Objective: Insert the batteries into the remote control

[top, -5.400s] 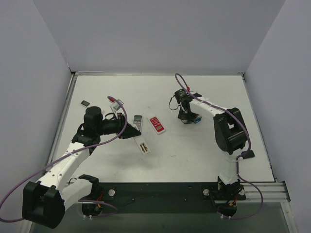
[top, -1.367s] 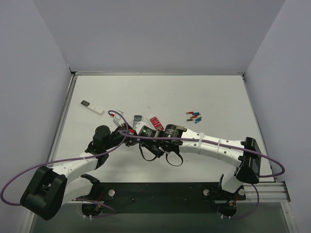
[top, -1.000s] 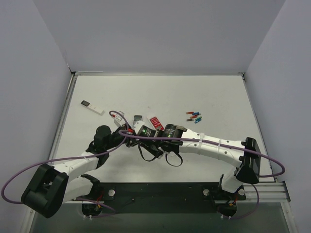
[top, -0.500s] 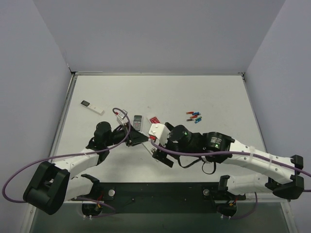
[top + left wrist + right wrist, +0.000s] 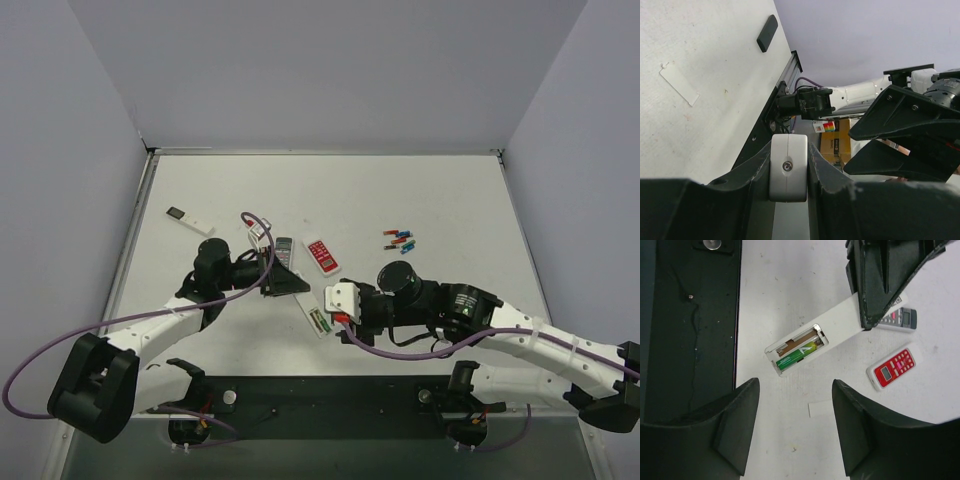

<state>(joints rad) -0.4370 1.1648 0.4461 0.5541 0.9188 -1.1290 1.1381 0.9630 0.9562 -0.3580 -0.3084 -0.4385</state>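
Right tool [image 5: 795, 407]: we see it lifted off the remote control [image 5: 312, 312] and pulled back towards the near edge. A second ago it was low over the open bay. Its fingers are now well apart, holding and touching nothing.
Left tool [image 5: 288, 284]: closed on the far end of the remote control, holding it back-up well above the table [image 5: 450, 190], the same grip as before.
Change: with the right arm drawn away, the bay is uncovered and a green battery [image 5: 796, 354] lies seated in one slot.
Empty slot [image 5: 801, 339]: alongside the green battery in the remote control, bare, its brown floor showing.
Meaning: we judge the first cell loaded and released, with a second one left to fetch.
Loose batteries [image 5: 400, 240]: a small cluster well to the far right of the remote control.
Cover [image 5: 820, 409]: a small flat white piece, probably the bay lid, just right of the remote control and not yet refitted.
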